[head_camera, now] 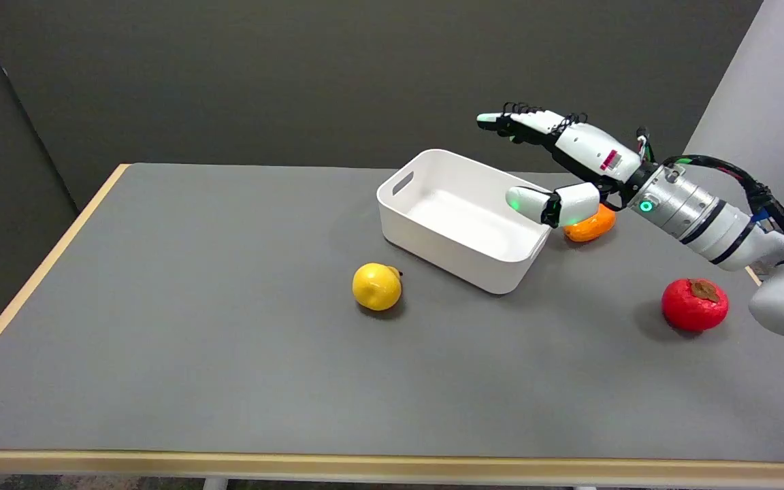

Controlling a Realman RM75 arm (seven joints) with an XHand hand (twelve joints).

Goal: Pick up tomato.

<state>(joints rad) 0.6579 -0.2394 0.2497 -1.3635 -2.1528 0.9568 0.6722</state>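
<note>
The red tomato (695,304), topped by a brown stem cap, lies on the grey table (194,340) at the right, near the table's right edge. My right hand (559,163) hangs in the air above the white bin's right end, up and to the left of the tomato and well apart from it. Its fingers stretch out to the left, with the thumb spread below them. Nothing is in the hand.
An empty white bin (463,218) stands at the centre back. An orange fruit (591,226) lies just to the right of the bin's right end, partly hidden by my thumb. A yellow lemon (377,286) sits in front of the bin's left end.
</note>
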